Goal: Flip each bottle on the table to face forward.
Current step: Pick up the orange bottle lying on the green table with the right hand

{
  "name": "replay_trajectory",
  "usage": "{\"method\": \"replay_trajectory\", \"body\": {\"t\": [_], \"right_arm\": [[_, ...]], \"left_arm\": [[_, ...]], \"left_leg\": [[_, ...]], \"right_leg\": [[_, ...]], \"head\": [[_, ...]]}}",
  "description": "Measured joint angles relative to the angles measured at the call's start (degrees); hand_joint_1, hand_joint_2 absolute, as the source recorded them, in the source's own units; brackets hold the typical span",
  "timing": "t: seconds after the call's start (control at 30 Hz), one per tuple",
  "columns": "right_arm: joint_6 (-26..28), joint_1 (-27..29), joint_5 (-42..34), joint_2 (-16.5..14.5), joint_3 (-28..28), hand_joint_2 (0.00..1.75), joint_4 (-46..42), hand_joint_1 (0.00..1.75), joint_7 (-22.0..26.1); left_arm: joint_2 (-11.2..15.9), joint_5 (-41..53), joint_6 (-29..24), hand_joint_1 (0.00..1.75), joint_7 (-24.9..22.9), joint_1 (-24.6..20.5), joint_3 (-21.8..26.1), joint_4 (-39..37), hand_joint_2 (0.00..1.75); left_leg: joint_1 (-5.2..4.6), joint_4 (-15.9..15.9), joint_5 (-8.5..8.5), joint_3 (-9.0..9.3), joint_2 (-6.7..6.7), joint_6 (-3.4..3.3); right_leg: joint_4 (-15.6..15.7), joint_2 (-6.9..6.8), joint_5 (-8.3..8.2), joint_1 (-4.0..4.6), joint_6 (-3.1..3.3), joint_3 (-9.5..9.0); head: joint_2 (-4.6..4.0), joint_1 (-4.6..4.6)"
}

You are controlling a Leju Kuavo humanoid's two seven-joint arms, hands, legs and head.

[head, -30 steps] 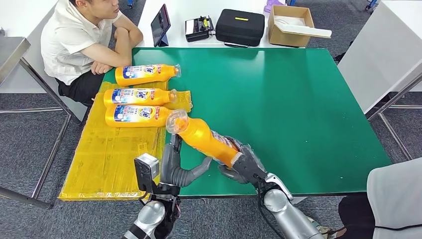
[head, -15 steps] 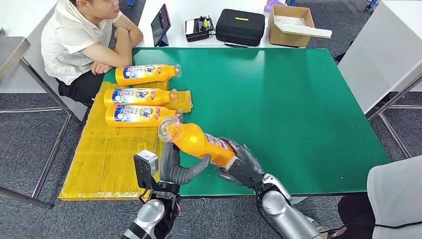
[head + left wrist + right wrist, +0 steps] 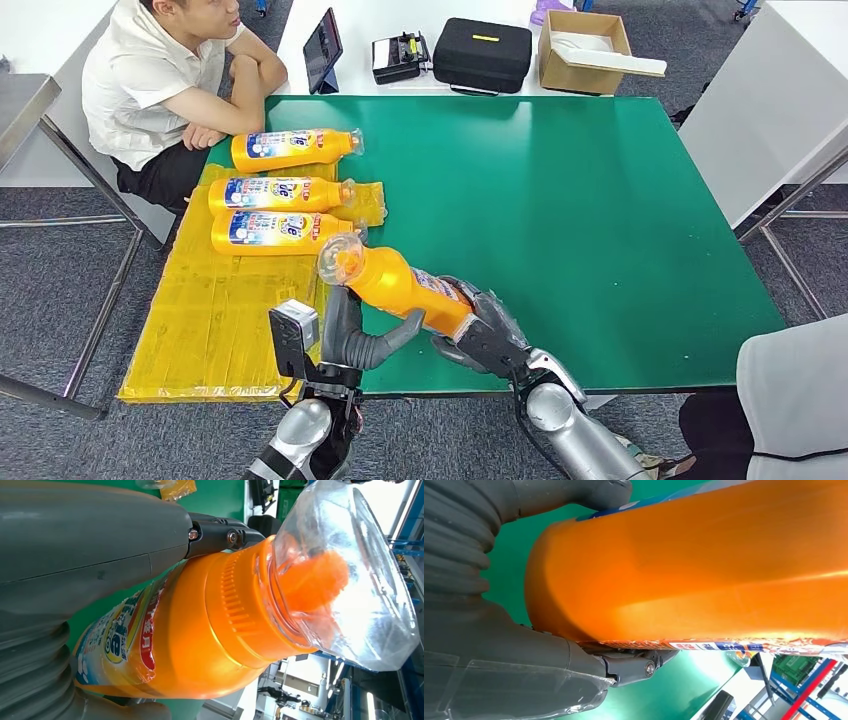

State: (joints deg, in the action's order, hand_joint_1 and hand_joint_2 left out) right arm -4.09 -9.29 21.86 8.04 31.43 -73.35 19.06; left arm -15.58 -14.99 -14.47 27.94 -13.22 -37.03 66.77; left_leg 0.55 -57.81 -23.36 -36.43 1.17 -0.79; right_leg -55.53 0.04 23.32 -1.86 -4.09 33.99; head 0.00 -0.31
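Note:
An orange bottle (image 3: 400, 285) with a clear plastic wrap over its cap hangs tilted above the green table's (image 3: 580, 220) near edge, cap end up and to the left. My right hand (image 3: 485, 335) grips its base. My left hand (image 3: 355, 335) is open around it under the neck, thumb against the underside. In the left wrist view the bottle (image 3: 200, 630) lies against my left hand (image 3: 75, 545), label partly showing. In the right wrist view my right hand (image 3: 499, 665) wraps the bottle's base (image 3: 699, 565). Three more orange bottles (image 3: 280, 192) lie on their sides at the far left, labels up.
The three lying bottles rest on a yellow plastic sheet (image 3: 220, 320) that covers the table's left edge. A person (image 3: 160, 80) sits at the far left corner; another person (image 3: 795, 400) stands at the near right. A tablet (image 3: 322, 50), black case (image 3: 482, 52) and cardboard box (image 3: 585, 50) sit behind.
Over the last second the held bottle swung its cap end left and slightly nearer, with both hands moving along. Since half a second ago nothing has visibly moved.

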Motion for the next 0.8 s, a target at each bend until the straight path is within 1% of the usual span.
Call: {"method": "replay_trajectory", "body": {"t": [0.13,0.27,0.3,0.33,0.37,0.43,0.47,0.5,0.53,0.7,0.77,0.8], "right_arm": [[0.0,0.0,0.0,0.0,0.0,1.75,0.0,1.75,0.0],[-0.2,0.0,-0.1,0.0,0.0,1.75,0.0,1.75,0.2],[-0.8,-0.1,-0.4,0.0,0.2,1.75,0.0,1.75,0.7],[-1.8,-0.4,-0.7,-0.2,0.4,1.75,0.2,1.75,1.4],[-2.7,-0.9,-1.1,-0.6,0.7,1.75,0.5,1.75,2.2],[-3.6,-2.0,-1.5,-1.6,1.5,1.75,1.6,1.75,3.5],[-3.5,-2.7,-1.6,-2.1,1.9,1.75,2.2,1.75,3.7],[-3.3,-3.2,-1.7,-2.5,2.2,1.75,2.6,1.75,3.9],[-3.2,-3.8,-1.7,-2.8,2.6,1.75,3.0,1.75,3.9],[-2.8,-5.0,-2.2,-3.2,3.7,1.75,3.9,1.75,4.2],[-2.5,-5.2,-2.3,-3.3,4.0,1.75,4.1,1.75,4.2],[-2.4,-5.2,-2.4,-3.3,4.1,1.75,4.2,1.75,4.2]], "left_arm": [[0.0,0.0,0.0,0.00,0.0,0.0,0.0,0.0,1.75],[0.0,-0.4,0.4,1.74,-0.4,0.0,0.0,0.0,1.75],[0.0,-2.0,2.0,1.70,-1.8,0.0,0.1,0.0,1.75],[-0.1,-5.4,5.3,1.57,-4.5,-0.1,0.3,-0.1,1.75],[-0.1,-10.6,9.9,1.23,-7.8,-0.3,0.7,-0.4,1.75],[-0.2,-22.3,19.7,0.42,-13.3,-1.1,2.4,-1.2,1.75],[-0.1,-26.3,22.6,0.12,-14.3,-1.5,3.3,-1.8,1.75],[-0.1,-28.7,24.3,0.03,-14.8,-2.0,4.1,-2.3,1.75],[0.0,-29.9,25.1,0.00,-15.0,-2.2,4.6,-2.7,1.75],[0.0,-32.3,26.5,0.00,-15.9,-2.5,5.5,-4.2,1.75],[0.0,-32.8,26.8,0.03,-16.1,-2.7,5.6,-4.7,1.75],[0.0,-32.9,26.9,0.41,-16.2,-2.8,5.7,-4.9,1.75]], "left_leg": [[0.00,0.0,0.00,0.00,0.00,0.00],[0.00,0.0,0.00,0.00,0.00,0.00],[0.00,0.0,0.00,-0.02,0.00,0.00],[0.00,0.0,0.00,-0.04,0.00,0.00],[0.00,0.0,0.01,-0.05,-0.01,0.00],[0.01,0.0,0.02,-0.04,-0.04,0.01],[0.01,0.0,0.03,-0.02,-0.05,0.01],[0.02,0.0,0.05,0.00,-0.03,0.01],[0.03,0.0,0.07,0.01,0.00,0.01],[0.02,0.0,0.10,-0.04,0.04,0.00],[0.01,0.0,0.09,-0.06,0.04,0.00],[0.01,0.0,0.09,-0.07,0.05,0.00]], "right_leg": [[0.0,0.00,0.00,0.00,0.00,0.00],[0.0,0.00,0.00,0.00,0.00,-0.01],[0.0,0.00,0.00,0.00,0.00,-0.01],[0.0,0.00,0.00,0.01,0.00,-0.02],[0.0,0.00,-0.01,0.01,0.00,-0.01],[0.0,0.01,-0.03,0.01,0.00,0.02],[0.0,0.01,-0.03,0.02,0.01,0.03],[0.0,0.00,-0.03,0.02,0.01,0.01],[0.0,-0.02,-0.03,0.02,0.00,-0.01],[0.0,-0.06,-0.02,0.01,-0.01,-0.02],[0.0,-0.07,-0.01,0.00,-0.01,-0.01],[0.0,-0.07,-0.01,0.00,-0.01,0.00]], "head": [[0.00,-0.02],[0.00,-0.02],[0.00,-0.02],[0.00,0.00],[0.00,0.01],[0.00,0.00],[0.00,-0.03],[0.00,-0.03],[0.00,-0.03],[0.00,0.00],[0.00,0.01],[0.00,0.00]]}}
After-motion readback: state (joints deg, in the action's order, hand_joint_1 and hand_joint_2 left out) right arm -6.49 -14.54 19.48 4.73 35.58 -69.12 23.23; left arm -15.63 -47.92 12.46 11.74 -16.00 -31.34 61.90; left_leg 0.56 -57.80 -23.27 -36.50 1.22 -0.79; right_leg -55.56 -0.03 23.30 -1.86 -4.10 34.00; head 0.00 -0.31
